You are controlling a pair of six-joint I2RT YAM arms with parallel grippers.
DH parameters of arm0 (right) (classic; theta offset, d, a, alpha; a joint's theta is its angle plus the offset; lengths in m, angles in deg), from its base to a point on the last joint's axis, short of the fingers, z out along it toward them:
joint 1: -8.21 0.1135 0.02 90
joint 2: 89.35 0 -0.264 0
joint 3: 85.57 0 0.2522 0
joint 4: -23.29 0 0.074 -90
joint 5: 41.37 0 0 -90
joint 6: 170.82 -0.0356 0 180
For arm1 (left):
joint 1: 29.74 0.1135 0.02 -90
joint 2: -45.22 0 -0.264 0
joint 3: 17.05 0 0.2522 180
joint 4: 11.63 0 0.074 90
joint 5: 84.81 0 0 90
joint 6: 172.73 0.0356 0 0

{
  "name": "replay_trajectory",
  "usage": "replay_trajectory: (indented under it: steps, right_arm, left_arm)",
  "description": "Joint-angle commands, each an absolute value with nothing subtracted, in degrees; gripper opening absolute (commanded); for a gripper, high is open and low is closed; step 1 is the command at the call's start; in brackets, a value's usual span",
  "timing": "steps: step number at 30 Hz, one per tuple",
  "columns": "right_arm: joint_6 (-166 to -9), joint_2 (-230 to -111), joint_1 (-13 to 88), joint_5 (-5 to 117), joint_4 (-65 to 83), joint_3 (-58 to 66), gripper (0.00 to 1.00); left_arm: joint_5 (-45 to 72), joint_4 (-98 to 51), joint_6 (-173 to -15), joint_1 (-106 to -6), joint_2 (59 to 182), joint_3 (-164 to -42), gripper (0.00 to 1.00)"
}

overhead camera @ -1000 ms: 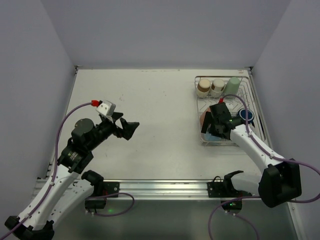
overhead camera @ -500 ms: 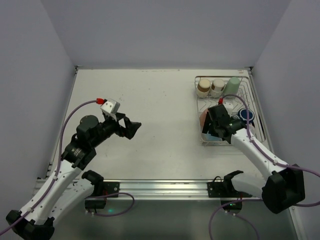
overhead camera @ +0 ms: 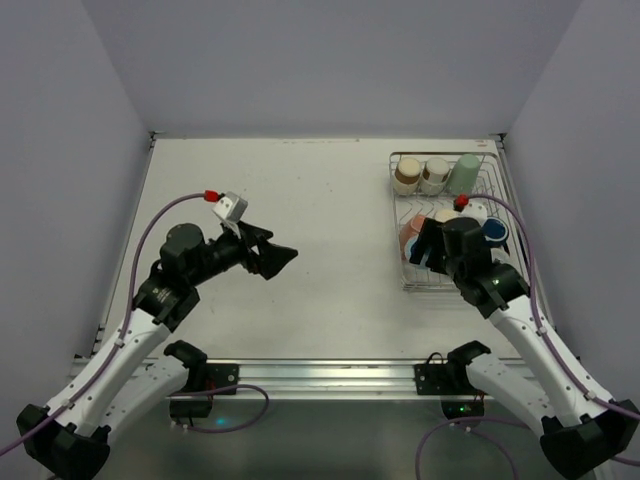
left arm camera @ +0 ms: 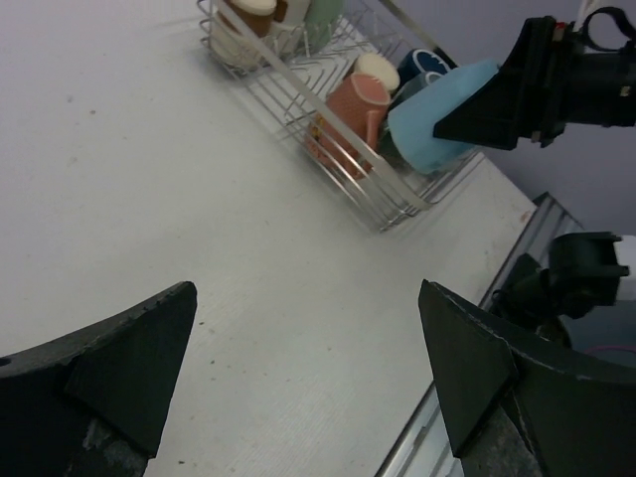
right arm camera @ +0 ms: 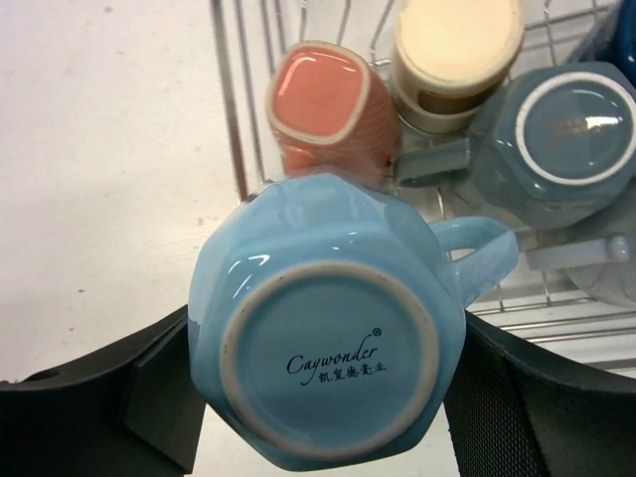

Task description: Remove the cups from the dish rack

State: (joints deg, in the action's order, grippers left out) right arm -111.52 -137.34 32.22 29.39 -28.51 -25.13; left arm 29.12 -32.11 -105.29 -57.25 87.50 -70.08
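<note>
Light-blue mug (right arm camera: 328, 318) sits pinched in the right claw (right arm camera: 323, 393), above the near end of the dish rack (overhead camera: 441, 288) by the table's (overhead camera: 320, 200) far right corner. Left claw (overhead camera: 272, 257) hangs spread over the table's middle.

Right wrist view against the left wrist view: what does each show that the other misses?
Right wrist only: the underside of the light blue cup, with its printed base mark and its handle sticking out to one side.
Left wrist only: the open left end effector over bare table, the right end effector seen from outside, and the pale green cup at the rack's far end.
Both: the light blue cup gripped by the right end effector, and the salmon pink cup in the dish rack.
</note>
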Motion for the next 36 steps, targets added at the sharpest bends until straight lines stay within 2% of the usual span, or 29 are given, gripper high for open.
replay_trajectory:
  steps: [1,2,5,9,17,31,36]
  right_arm:
    - [-109.91,-132.61,32.56,35.95,-20.01,-21.88,0.33]
    - [-109.74,-131.81,32.47,37.45,-19.04,-21.97,0.33]
    - [-110.35,-129.26,32.56,44.55,-14.04,-22.41,0.32]
    - [-114.21,-128.03,32.47,55.09,-2.47,-24.68,0.31]
    - [-132.04,-133.82,33.35,75.78,25.6,-31.9,0.3]
    - [-136.54,-143.58,44.15,78.34,41.6,-35.68,0.3]
    - [-139.44,-148.85,46.01,80.62,48.62,-38.66,0.3]
  left_arm:
    - [39.79,-17.09,-116.61,-57.51,88.54,-67.31,0.95]
    - [41.04,-13.82,-119.09,-57.51,88.89,-66.16,0.95]
    - [44.99,0.15,-129.61,-57.51,91.61,-61.85,0.83]
    - [46.15,13.09,-138.18,-57.86,96.1,-59.21,0.74]
    - [44.57,21.46,-140.21,-60.06,101.64,-61.05,0.71]
    - [42.2,29.97,-142.84,-60.94,107.97,-61.49,0.68]
    - [40.53,34.2,-144.51,-60.94,109.29,-61.58,0.59]
